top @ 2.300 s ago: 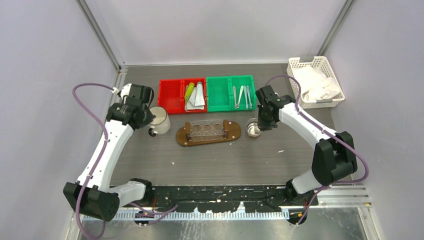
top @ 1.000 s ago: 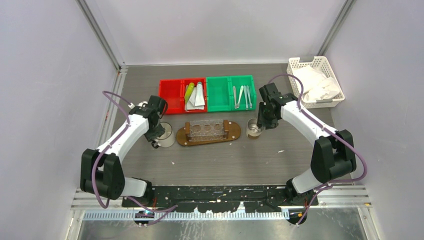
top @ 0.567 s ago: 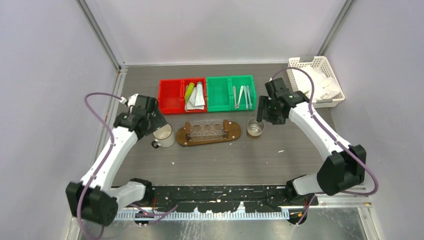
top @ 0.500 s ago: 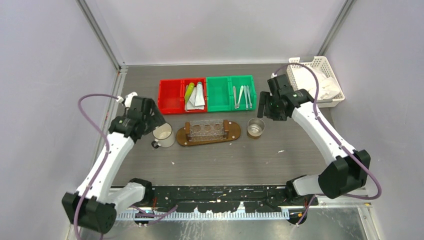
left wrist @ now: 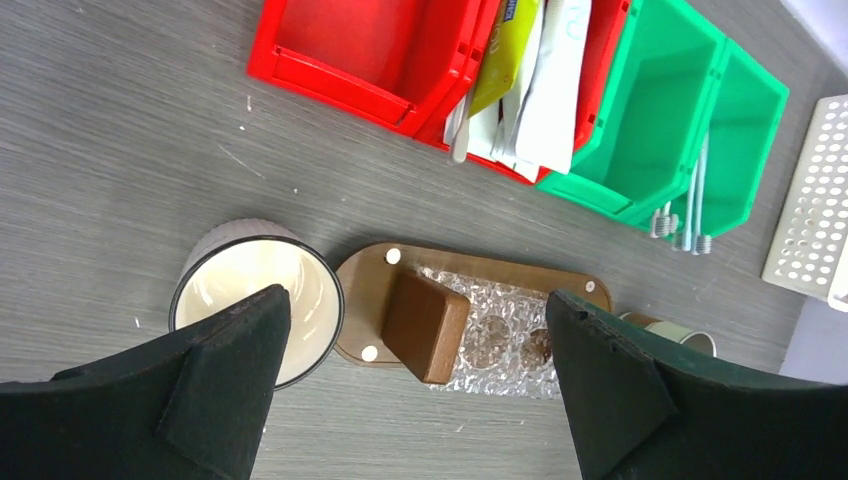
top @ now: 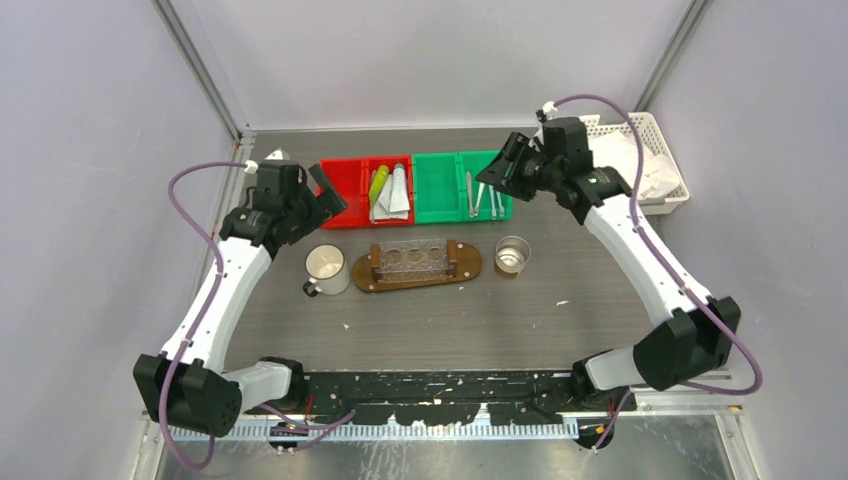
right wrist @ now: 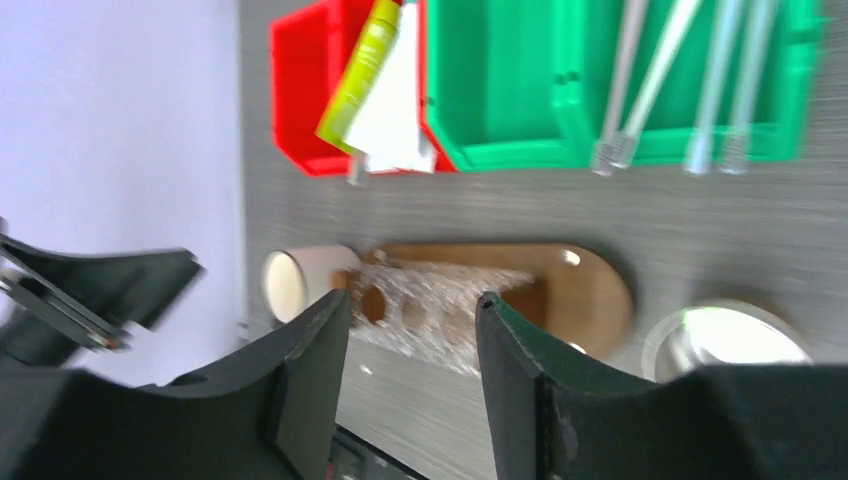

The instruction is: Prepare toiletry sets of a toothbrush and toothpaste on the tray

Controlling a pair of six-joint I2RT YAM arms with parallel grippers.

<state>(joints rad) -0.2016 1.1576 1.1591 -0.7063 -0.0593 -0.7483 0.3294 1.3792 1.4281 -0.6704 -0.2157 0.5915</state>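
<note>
The wooden oval tray (top: 365, 272) with its clear holed rack lies mid-table. Yellow-green and whitish toothpaste tubes (top: 392, 190) rest in the red bin (top: 343, 190). Pale toothbrushes (top: 485, 192) lie in the green bin (top: 440, 185). My left gripper (top: 330, 196) hovers open over the red bin's left part, holding nothing. In the left wrist view it (left wrist: 415, 300) frames the tray (left wrist: 365, 285), with the tubes (left wrist: 550, 90) beyond. My right gripper (top: 497, 168) hangs open and empty above the toothbrushes. Its wrist view (right wrist: 412, 300) shows the toothbrushes (right wrist: 650, 70) and the tubes (right wrist: 390, 110).
A white mug (top: 325, 268) stands at the tray's left end and a metal cup (top: 512, 255) at its right end. A white basket (top: 650, 130) holding crumpled white material sits at the back right.
Both grippers opened, let go of the mug and the metal cup, rose and swung back over the bins. The mug now stands closer to the tray.
</note>
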